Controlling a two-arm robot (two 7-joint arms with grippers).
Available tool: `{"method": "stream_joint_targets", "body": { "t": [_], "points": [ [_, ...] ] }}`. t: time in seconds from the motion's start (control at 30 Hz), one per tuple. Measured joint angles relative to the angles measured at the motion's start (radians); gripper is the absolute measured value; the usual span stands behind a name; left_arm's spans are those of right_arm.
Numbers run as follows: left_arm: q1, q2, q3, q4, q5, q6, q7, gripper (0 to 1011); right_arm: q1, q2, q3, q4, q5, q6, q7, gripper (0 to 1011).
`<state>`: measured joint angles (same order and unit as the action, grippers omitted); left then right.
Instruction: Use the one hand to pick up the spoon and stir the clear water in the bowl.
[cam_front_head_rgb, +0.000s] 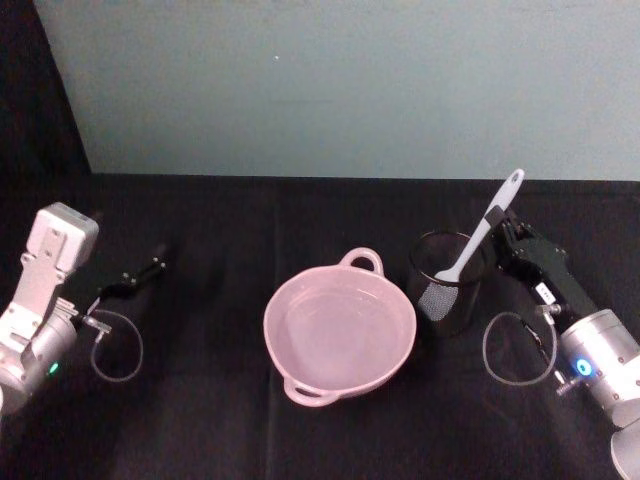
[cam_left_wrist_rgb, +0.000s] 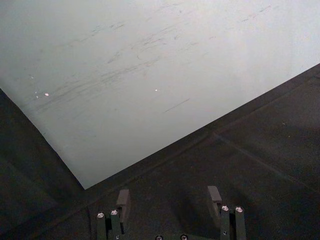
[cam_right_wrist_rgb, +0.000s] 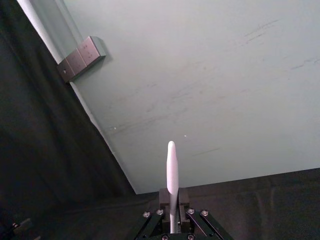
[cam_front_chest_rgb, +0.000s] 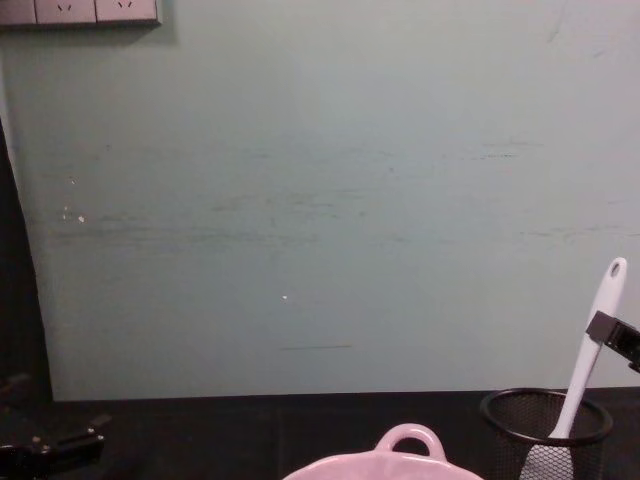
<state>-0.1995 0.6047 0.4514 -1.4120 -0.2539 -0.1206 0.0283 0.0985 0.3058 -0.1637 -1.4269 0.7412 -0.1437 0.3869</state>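
Nearest me, low in the centre of the head view, the pale pink bowl (cam_front_head_rgb: 339, 335) sits on the black bench (cam_front_head_rgb: 200, 430) with clear water in it. At the frame's left my left pincer (cam_front_head_rgb: 150, 271) rests idle on the bench, its fingers spread with nothing between them. At the right, beyond the bowl, my right pincer (cam_front_head_rgb: 503, 228) is pressed together on the handle of the white spoon (cam_front_head_rgb: 485, 228), whose flat head is down inside the black wire-mesh cup (cam_front_head_rgb: 447, 281). I judge the put-back step is in hand: the lowering looks made, the release not yet. The next move calls for opening my right pincer and leaving the spoon in the cup.
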Motion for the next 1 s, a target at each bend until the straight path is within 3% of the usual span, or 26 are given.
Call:
{"method": "stream_joint_targets", "body": {
  "t": [0.7, 0.83, 1.0],
  "points": [
    [0.000, 0.000, 0.000, 0.000, 0.000, 0.000, 0.000, 1005, -0.010, -0.002, 0.004, -0.001, 0.000, -0.007, 0.006, 108],
    [0.000, 0.000, 0.000, 0.000, 0.000, 0.000, 0.000, 1005, -0.009, -0.002, 0.004, -0.001, 0.000, -0.007, 0.007, 170],
    [0.000, 0.000, 0.000, 0.000, 0.000, 0.000, 0.000, 1005, -0.009, -0.002, 0.004, 0.000, 0.000, -0.007, 0.007, 330]
  ]
}}
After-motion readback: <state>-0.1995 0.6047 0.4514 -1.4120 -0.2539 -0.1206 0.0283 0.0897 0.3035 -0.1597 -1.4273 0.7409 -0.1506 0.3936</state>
